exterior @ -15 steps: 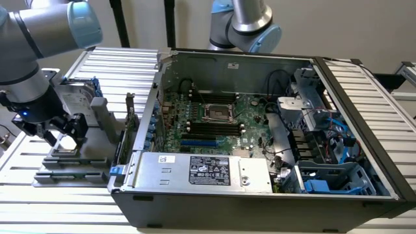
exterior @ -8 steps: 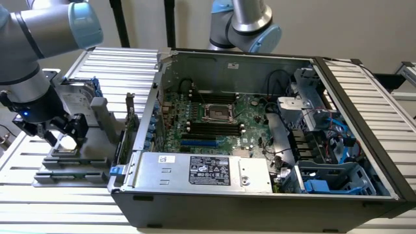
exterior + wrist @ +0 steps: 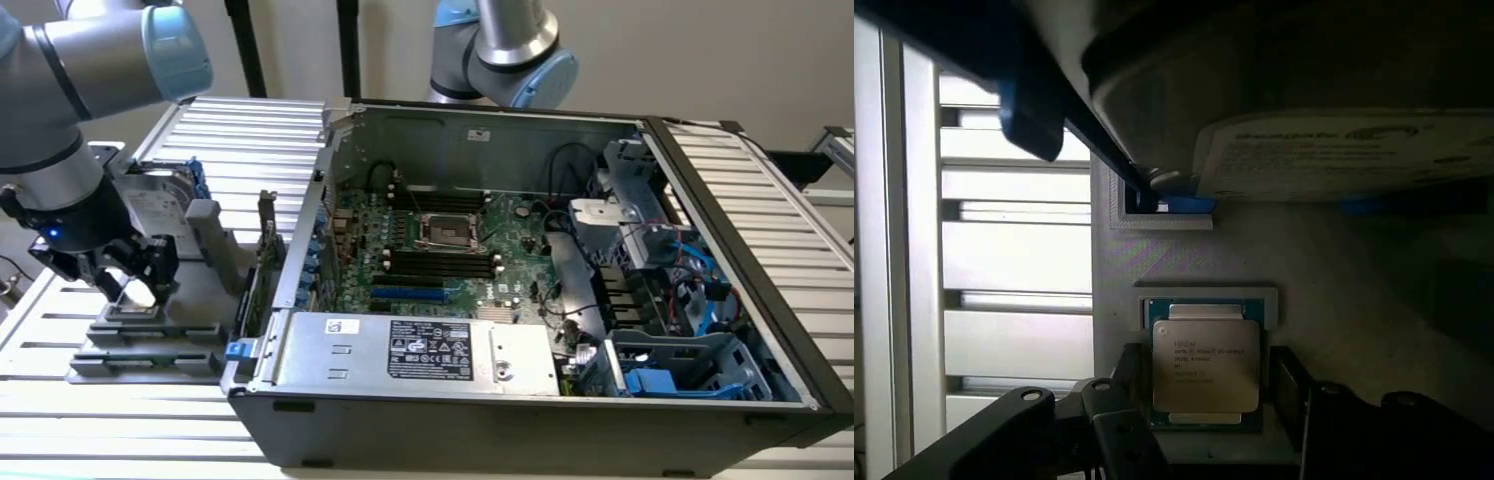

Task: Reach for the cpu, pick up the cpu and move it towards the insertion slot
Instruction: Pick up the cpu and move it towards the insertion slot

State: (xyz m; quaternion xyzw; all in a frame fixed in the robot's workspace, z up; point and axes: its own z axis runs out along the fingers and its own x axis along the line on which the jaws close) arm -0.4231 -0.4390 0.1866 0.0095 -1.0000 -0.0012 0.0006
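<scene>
Nearest, slatted white tabletop (image 3: 160,430), bearing an open dark computer case (image 3: 534,425) laid on its side. Inside the case, front to back: silver power supply (image 3: 427,350) with a printed label, long black memory slots (image 3: 434,265), then the insertion slot (image 3: 451,232), silvery-framed and dark-centred, on the green board.

At the exterior view's left, just beside the case, grey fixture (image 3: 147,350) on the tabletop, holding the cpu (image 3: 1206,365) flat in a shallow recess and, behind it, an upright hard drive (image 3: 150,198) with blue clips.

Beyond the case, pale wall (image 3: 721,50) and a second grey-and-blue arm joint (image 3: 514,60).

Arm (image 3: 60,100) bent over the fixture, wrist vertical, end effector (image 3: 131,288) pointing straight down at the cpu. End effector released: dark fingers (image 3: 1286,385) spread to either side of the cpu, flanking its edges, not clamped.
</scene>
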